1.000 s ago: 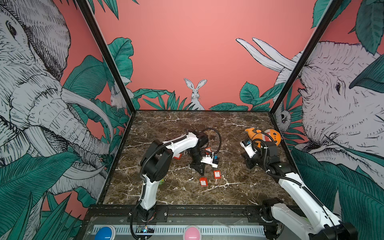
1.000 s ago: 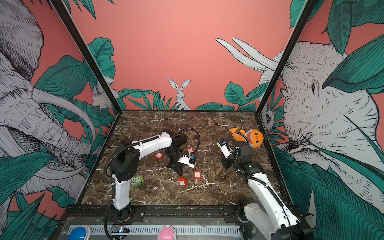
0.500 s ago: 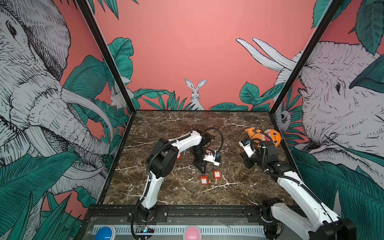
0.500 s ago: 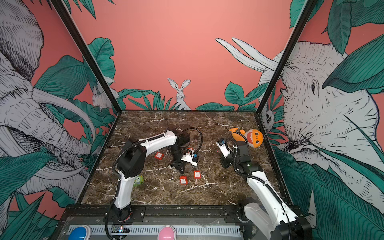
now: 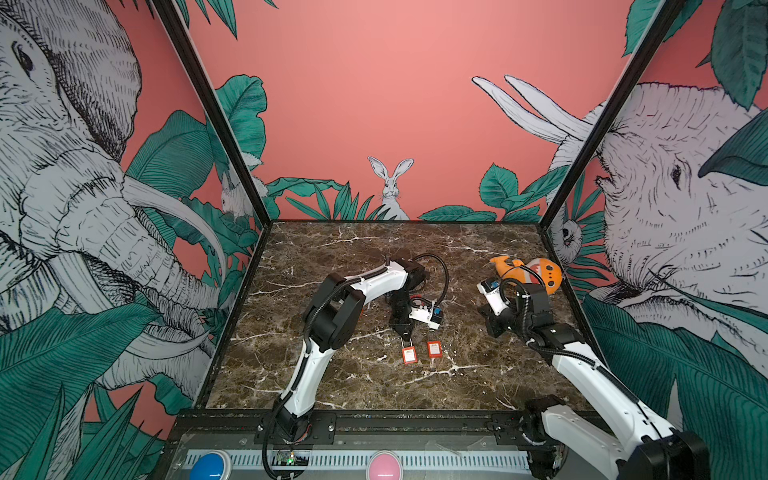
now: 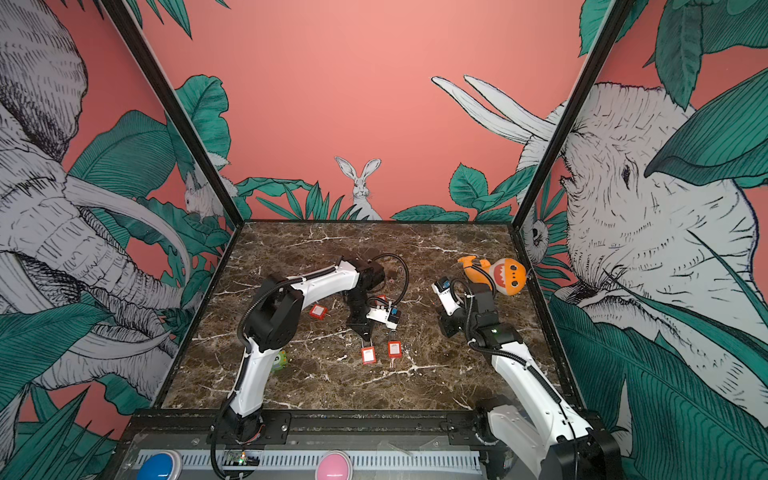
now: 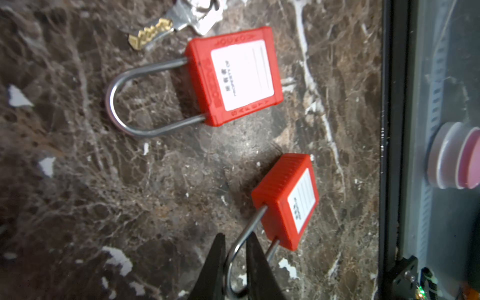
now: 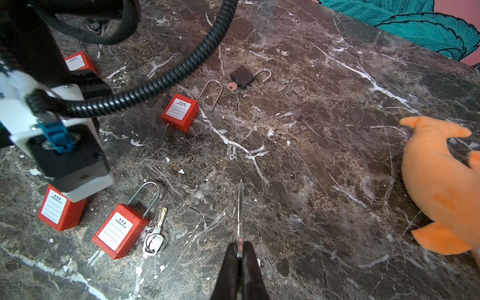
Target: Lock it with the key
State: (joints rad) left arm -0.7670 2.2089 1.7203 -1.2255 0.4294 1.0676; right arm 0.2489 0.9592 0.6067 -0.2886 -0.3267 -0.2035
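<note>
My left gripper (image 7: 235, 235) is low over the marble, its fingers slightly apart around the steel shackle of a red padlock (image 7: 285, 202). The shackle lies against one finger, with a gap to the other. That padlock (image 5: 409, 355) rests tilted on the table in both top views. A second red padlock (image 7: 233, 75) lies flat beside it, a loose key (image 7: 153, 32) by its side. My right gripper (image 8: 240, 245) hovers to the right, shut on a key (image 8: 240, 207) whose blade points forward.
A red padlock (image 8: 179, 113) with a raised shackle and a key in it, a black padlock (image 8: 242, 76) and another red one (image 8: 78, 61) lie farther back. An orange plush toy (image 5: 525, 272) sits back right. A small green toy (image 6: 280, 359) is by the left arm.
The left jaws have eased apart around the shackle. The left arm's elbow has swung toward the middle. The right arm has hardly moved.
</note>
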